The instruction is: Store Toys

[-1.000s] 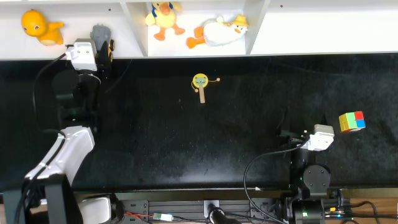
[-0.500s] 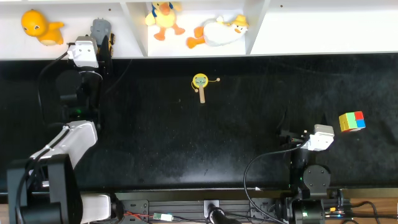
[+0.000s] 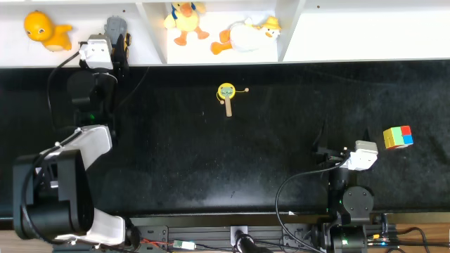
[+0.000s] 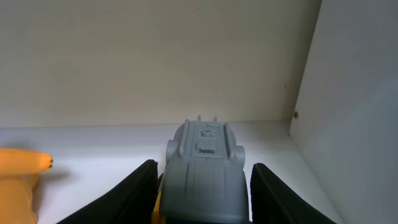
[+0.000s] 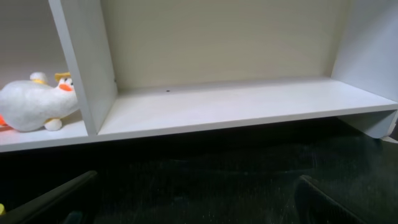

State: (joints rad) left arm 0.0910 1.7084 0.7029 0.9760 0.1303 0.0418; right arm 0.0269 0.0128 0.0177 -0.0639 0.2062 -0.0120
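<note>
A grey toy car (image 4: 202, 165) with a yellow underside sits between the fingers of my left gripper (image 4: 204, 167), which is shut on it. The car (image 3: 115, 28) is inside the left shelf compartment, just above its white floor, beside an orange duck (image 3: 46, 30). A yellow rattle toy (image 3: 226, 93) lies on the black table mat near the middle. A multicoloured cube (image 3: 397, 137) rests at the right. My right gripper (image 5: 198, 177) is open and holds nothing, raised well above the table at the front right (image 3: 320, 150), facing the shelf.
The white shelf (image 3: 351, 42) runs along the back. Its middle compartment holds a yellow plush duck (image 3: 185, 17) and a white plush duck (image 3: 246, 35). A white divider wall (image 4: 354, 112) stands close beside the car.
The left arm has pushed further up the picture, carrying the grey car deeper into the left shelf compartment. The right arm has not moved.
</note>
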